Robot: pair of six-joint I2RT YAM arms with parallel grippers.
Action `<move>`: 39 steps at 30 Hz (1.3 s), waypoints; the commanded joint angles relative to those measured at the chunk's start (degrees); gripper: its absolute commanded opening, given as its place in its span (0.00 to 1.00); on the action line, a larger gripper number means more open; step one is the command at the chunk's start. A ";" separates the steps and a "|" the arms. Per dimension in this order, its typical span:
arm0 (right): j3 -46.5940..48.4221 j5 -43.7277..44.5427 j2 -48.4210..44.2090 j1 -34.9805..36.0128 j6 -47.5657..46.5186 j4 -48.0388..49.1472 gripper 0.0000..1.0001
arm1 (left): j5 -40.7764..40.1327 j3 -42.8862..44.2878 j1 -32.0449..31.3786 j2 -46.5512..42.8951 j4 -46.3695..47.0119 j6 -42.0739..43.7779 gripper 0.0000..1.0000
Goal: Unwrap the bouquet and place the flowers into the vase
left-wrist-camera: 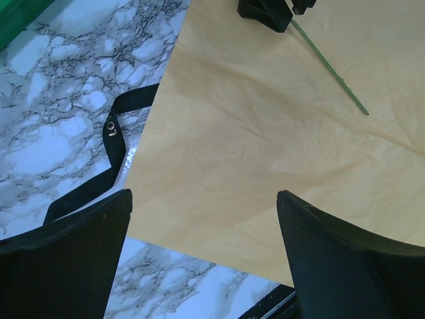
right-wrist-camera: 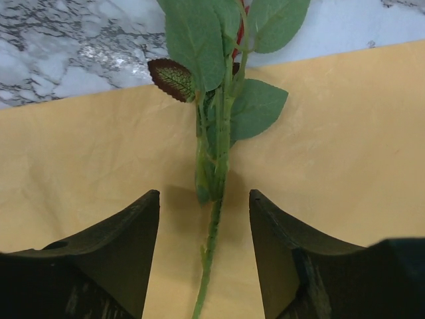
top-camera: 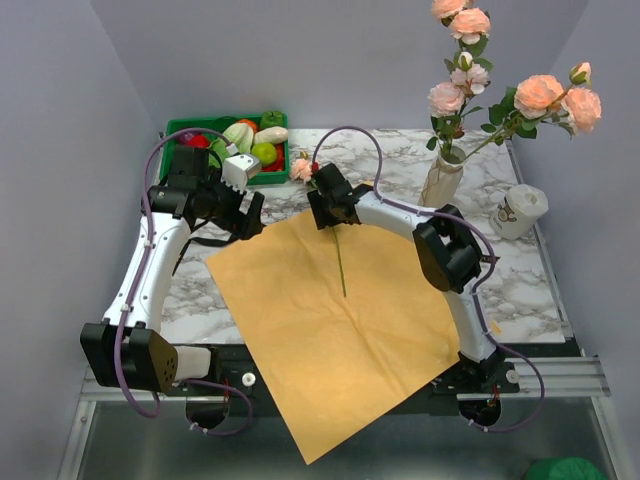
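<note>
Right claw (right-wrist-camera: 204, 199) | half-open, gripping nothing | rose stem (right-wrist-camera: 211, 232) between its jaws, untouched | lying on paper sheet (right-wrist-camera: 345, 133)

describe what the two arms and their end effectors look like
Both the left arm and right arm have white tube-like links with chunky black joint housings. A thin purple cable loops along each arm. The left end effector and right end effector each have two matte black, wedge-shaped fingers. No markings are visible.
</note>
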 commanded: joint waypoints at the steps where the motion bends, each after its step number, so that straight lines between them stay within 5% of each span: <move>1: 4.53 0.11 3.44 -0.79 0.04 -4.54 0.62 | 2.53 1.95 0.33 -1.07 -1.27 -0.13 0.99; 6: 8.14 0.20 6.95 -0.96 0.56 -7.26 0.58 | 2.53 2.12 0.33 -0.80 -1.62 0.30 0.99; 20: 11.58 0.29 5.74 -1.23 2.50 -9.90 0.01 | 3.14 1.24 0.33 -0.89 -1.62 1.10 0.99; 32: 3.93 2.92 -19.83 -1.23 -4.35 0.55 0.01 | 4.54 0.72 0.68 -0.63 -0.66 0.31 0.99; 39: -4.59 6.70 -38.46 -1.31 -22.07 16.95 0.01 | 5.25 -0.42 1.03 -0.36 0.48 0.48 0.99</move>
